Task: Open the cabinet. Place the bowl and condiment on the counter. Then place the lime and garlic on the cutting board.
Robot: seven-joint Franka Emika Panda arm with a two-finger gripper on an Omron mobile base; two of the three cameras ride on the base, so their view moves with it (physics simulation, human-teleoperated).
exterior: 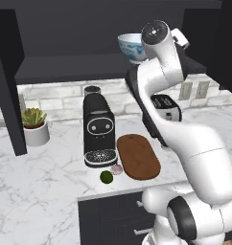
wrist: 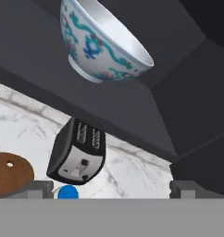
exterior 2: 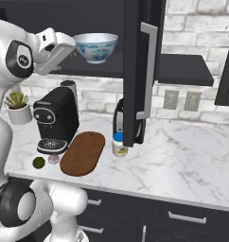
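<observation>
**Robot hand raised to an open wall cabinet, facing a patterned bowl on its shelf**

A white robot arm reaches up from the base toward the cabinet [exterior 2: 140,71], a black wall unit whose doors stand open; one door with a long silver bar handle swings out over the counter [exterior 2: 182,146]. The gripper [wrist: 111,187] is level with the cabinet's bottom shelf, its two finger tips set wide apart and holding nothing.

The bowl [exterior 2: 95,46], pale with blue-green and red patterning, sits on that shelf. In the right base view it is at about 3 o'clock from the hand, just beside it. In the hand view it lies at 12 o'clock from the finger tips.

Below, on the white marble counter, the cutting board [exterior: 138,156] lies flat. The lime [exterior: 106,177] and the garlic [exterior: 117,169] rest on the marble side by side, at about 8 o'clock from the board, just in front of a black coffee machine [exterior: 98,129]. The condiment [exterior 2: 118,144], a cream jar with a blue lid, stands on the counter at 3 o'clock from the board in the right base view. A toaster [wrist: 78,152] stands behind it. A potted succulent [exterior: 35,125] sits at 9 o'clock from the coffee machine.
</observation>
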